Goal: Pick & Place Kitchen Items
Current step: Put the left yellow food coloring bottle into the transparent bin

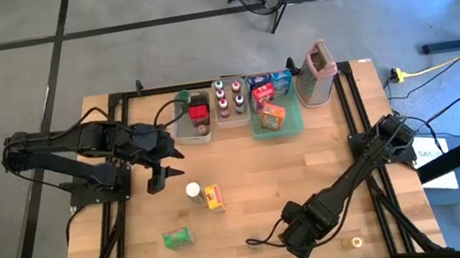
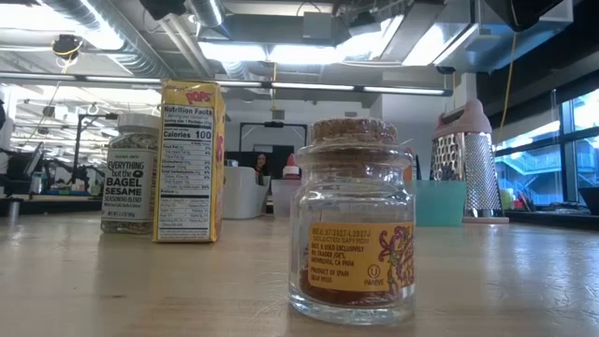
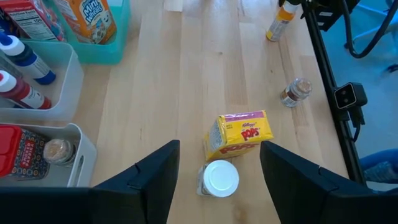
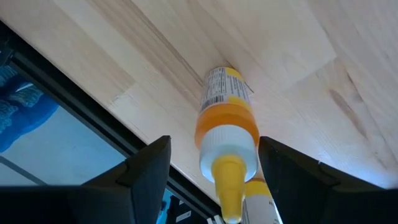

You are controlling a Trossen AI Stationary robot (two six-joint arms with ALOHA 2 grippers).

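Note:
A yellow squeeze bottle [image 4: 227,118] with an orange shoulder and a yellow nozzle stands on the wood near the table's near edge. My right gripper [image 4: 214,146] points down over it, open, one finger on each side; it hides the bottle in the high view [image 1: 296,241]. My left gripper [image 1: 160,175] hangs open above the table's left half, over a white-capped seasoning jar [image 3: 221,178] and a yellow Pops box [image 3: 239,134], touching neither. A cork-topped jar [image 2: 351,239] stands near the front edge, and a green item [image 1: 176,238] lies to the left. My right gripper comes at the bottle from above, fingers pointing down. One finger's inner edge [image 4: 264,155] lies right at the bottle's white cap ring [image 4: 252,155], and I cannot tell whether they touch. Bare wood shows between the other finger and the bottle, which stands on its base.
Two clear tubs [image 1: 194,121] [image 1: 230,101] and a green tray [image 1: 275,120] with bottles and boxes line the far edge, next to a metal grater [image 1: 318,73]. The black frame rail [image 4: 74,106] runs close by the bottle. Bare wood [image 1: 309,163] lies mid-table.

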